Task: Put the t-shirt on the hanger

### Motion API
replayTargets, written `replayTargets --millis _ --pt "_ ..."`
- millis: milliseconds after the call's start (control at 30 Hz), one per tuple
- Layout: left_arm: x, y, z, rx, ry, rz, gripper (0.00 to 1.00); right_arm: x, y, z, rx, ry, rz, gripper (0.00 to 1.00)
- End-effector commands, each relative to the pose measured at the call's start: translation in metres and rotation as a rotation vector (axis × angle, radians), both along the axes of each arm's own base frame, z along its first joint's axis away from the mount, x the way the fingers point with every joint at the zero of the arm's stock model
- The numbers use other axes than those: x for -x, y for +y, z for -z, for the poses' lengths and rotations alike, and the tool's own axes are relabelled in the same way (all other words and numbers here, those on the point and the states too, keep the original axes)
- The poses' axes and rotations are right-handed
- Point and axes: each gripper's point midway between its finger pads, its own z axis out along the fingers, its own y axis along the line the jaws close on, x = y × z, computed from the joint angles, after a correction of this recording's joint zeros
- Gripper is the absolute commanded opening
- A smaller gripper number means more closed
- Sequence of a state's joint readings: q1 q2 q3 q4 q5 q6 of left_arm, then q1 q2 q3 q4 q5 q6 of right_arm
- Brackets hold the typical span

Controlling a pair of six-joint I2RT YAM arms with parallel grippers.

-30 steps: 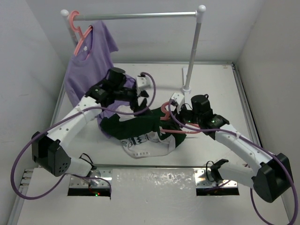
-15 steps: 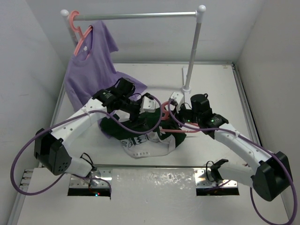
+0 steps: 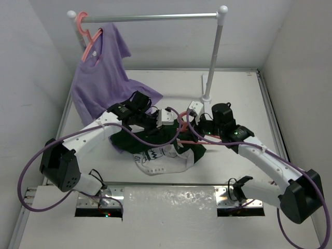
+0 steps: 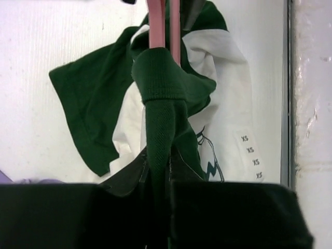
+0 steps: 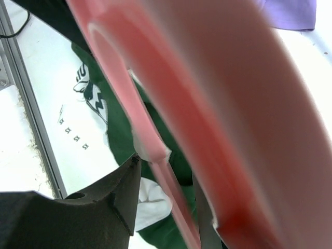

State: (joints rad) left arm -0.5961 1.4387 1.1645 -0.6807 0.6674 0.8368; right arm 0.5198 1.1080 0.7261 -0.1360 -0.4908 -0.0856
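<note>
The t-shirt (image 3: 155, 155), white with dark green sleeves and collar, lies crumpled mid-table. Its graphic and XS print face the near edge. The pink hanger (image 3: 182, 124) hangs just above it, and my right gripper (image 3: 199, 130) is shut on it. In the right wrist view the hanger (image 5: 207, 104) fills the frame and its thin bar passes between the jaws of the right gripper (image 5: 165, 179). My left gripper (image 3: 165, 116) is shut on the green collar. In the left wrist view that gripper (image 4: 158, 176) pinches a ribbed green fold of the t-shirt (image 4: 223, 104), and the hanger (image 4: 155, 23) runs into the fold from above.
A purple t-shirt (image 3: 101, 78) hangs on a second pink hanger (image 3: 88, 36) from the grey rack rail (image 3: 150, 17) at the back left, and its hem trails onto the table. The rack post (image 3: 212, 57) stands behind the right arm. White walls close both sides.
My left gripper has come down towards the green and white t-shirt, and has gone from open to shut on the green collar. The right arm has held still.
</note>
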Motion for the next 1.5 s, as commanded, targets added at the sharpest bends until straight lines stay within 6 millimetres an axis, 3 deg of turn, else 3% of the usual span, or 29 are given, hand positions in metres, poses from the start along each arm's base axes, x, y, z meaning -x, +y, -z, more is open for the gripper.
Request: replayTargets --millis 0,33,67,100,133,167,200,233,267,367,400,433,467,533,567,667,700,833,1067,1200,1333,1467 --pt "-0.007 -0.004 -0.006 0.032 -0.006 -0.086 0.0 -0.007 0.013 -0.043 -0.084 -0.107 -0.043 0.0" --pt "-0.011 -0.004 -0.014 0.059 -0.004 -0.143 0.0 -0.017 0.011 -0.041 -0.077 -0.095 0.016 0.0" --pt "-0.019 0.001 -0.013 0.045 -0.021 -0.213 0.0 -0.023 0.008 -0.041 -0.069 -0.09 0.059 0.13" --pt "-0.02 0.007 -0.006 0.036 -0.006 -0.275 0.0 -0.033 0.006 -0.05 -0.071 -0.103 0.107 0.34" --pt "-0.032 0.013 -0.014 0.064 -0.014 -0.4 0.0 -0.042 0.002 -0.049 -0.067 -0.055 0.183 0.51" --pt "-0.038 0.022 -0.014 0.074 -0.008 -0.478 0.0 -0.06 -0.011 -0.054 -0.044 -0.064 0.312 0.61" --pt "-0.038 0.031 -0.004 0.072 0.022 -0.547 0.0 -0.074 -0.017 -0.079 -0.073 -0.084 0.402 0.73" --pt "-0.043 0.035 -0.012 0.115 0.03 -0.629 0.0 -0.08 -0.025 -0.086 -0.127 -0.016 0.533 0.75" --pt "-0.041 0.04 -0.003 0.113 0.048 -0.672 0.0 -0.095 -0.048 -0.099 -0.156 -0.033 0.718 0.8" --pt "-0.043 0.041 -0.013 0.201 0.051 -0.751 0.0 -0.088 -0.079 -0.094 -0.296 0.046 0.982 0.83" --pt "-0.043 0.042 -0.013 0.218 0.066 -0.775 0.0 -0.083 -0.08 -0.091 -0.375 0.086 1.026 0.83" --pt "-0.042 0.041 -0.014 0.229 0.067 -0.776 0.0 -0.072 -0.088 -0.067 -0.38 0.107 1.061 0.81" --pt "-0.041 0.042 -0.012 0.23 0.067 -0.781 0.0 -0.067 -0.087 -0.056 -0.394 0.128 1.067 0.79" --pt "-0.042 0.042 -0.014 0.247 0.06 -0.784 0.0 -0.055 -0.076 -0.032 -0.42 0.22 1.067 0.69" --pt "-0.041 0.042 -0.014 0.25 0.056 -0.781 0.0 -0.049 -0.065 -0.007 -0.366 0.284 1.03 0.66" --pt "-0.041 0.04 -0.015 0.266 0.054 -0.773 0.0 -0.042 -0.036 0.024 -0.256 0.344 0.928 0.58" --pt "-0.041 0.04 -0.016 0.275 0.058 -0.773 0.0 -0.04 -0.02 0.023 -0.262 0.351 0.855 0.53" --pt "-0.042 0.037 -0.018 0.29 0.059 -0.763 0.0 -0.037 -0.006 0.051 -0.21 0.429 0.828 0.44" --pt "-0.043 0.036 -0.018 0.3 0.046 -0.755 0.0 -0.05 0.011 0.064 -0.22 0.454 0.814 0.5" --pt "-0.044 0.035 -0.022 0.31 0.039 -0.755 0.0 -0.05 0.01 0.09 -0.179 0.504 0.853 0.5" --pt "-0.046 0.033 -0.025 0.321 0.03 -0.751 0.0 -0.047 0.021 0.11 -0.179 0.593 0.848 0.46" --pt "-0.048 0.034 -0.031 0.323 0.009 -0.748 0.0 -0.045 -0.001 0.126 -0.121 0.619 0.966 0.18"
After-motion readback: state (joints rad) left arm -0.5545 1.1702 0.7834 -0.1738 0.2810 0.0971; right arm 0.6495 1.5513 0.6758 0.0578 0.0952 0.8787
